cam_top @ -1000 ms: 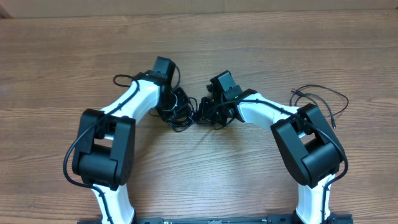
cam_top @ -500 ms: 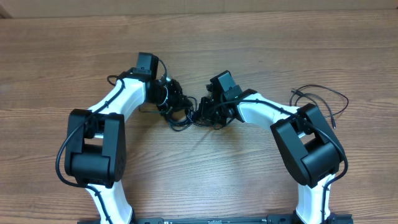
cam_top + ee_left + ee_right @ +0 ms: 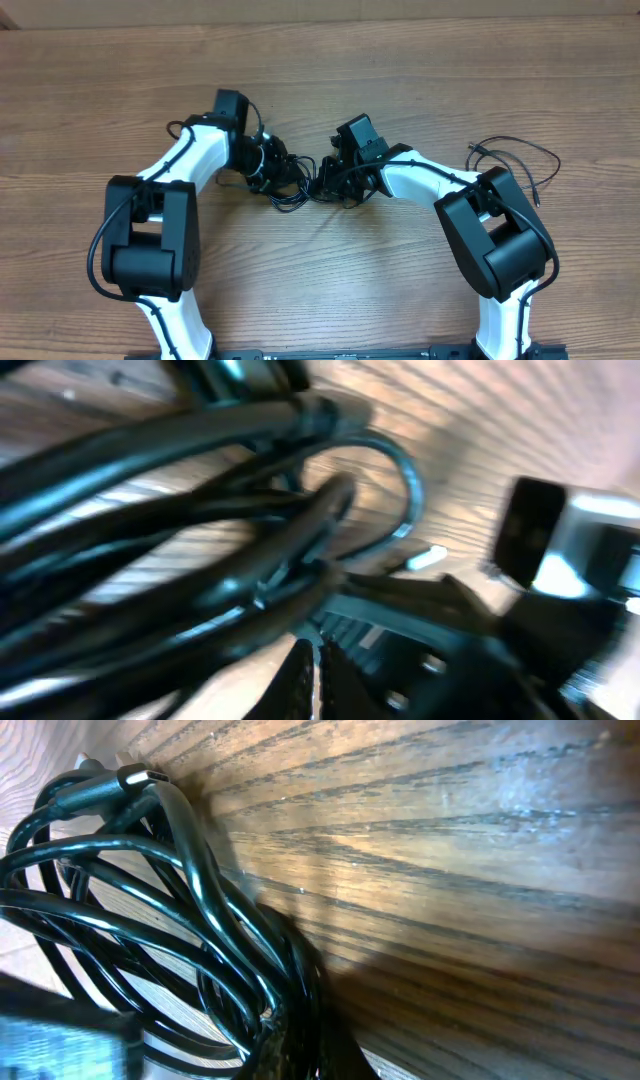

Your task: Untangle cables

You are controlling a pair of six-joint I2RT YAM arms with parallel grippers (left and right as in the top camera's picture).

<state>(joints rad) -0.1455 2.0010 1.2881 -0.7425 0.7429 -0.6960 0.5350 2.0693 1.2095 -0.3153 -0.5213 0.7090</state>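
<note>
Saw cable bundle [image 3: 292,188] lying near middle of wooden counter [image 3: 400,60], a tight knot of thin black loops, directly between left pincer [image 3: 275,172] and right pincer [image 3: 328,182]. Noted both pincers low at the bundle from opposite sides, tips lost among the loops, with white left arm [image 3: 190,160] and right arm [image 3: 420,175] bent inward toward each other.

Found right pincer pressed together and pinching strands of the bundle. In right wrist view, saw glossy loops fanning out to the left and converging at the closed tips just above the wood. Spotted grey plug end [image 3: 140,777] at top of those loops, close against the counter.

Found left pincer pressed together too. In left wrist view, saw thick blurred strands crossing right in front of its tips, but could not tell whether any strand sat caught between them. Glimpsed small silvery plug tip [image 3: 428,556] poking out beyond one loop there.

Saw separate loose cable [image 3: 515,150] well apart toward right side of counter, beyond right arm's elbow, lying in an open curve, touched by neither pincer.
</note>
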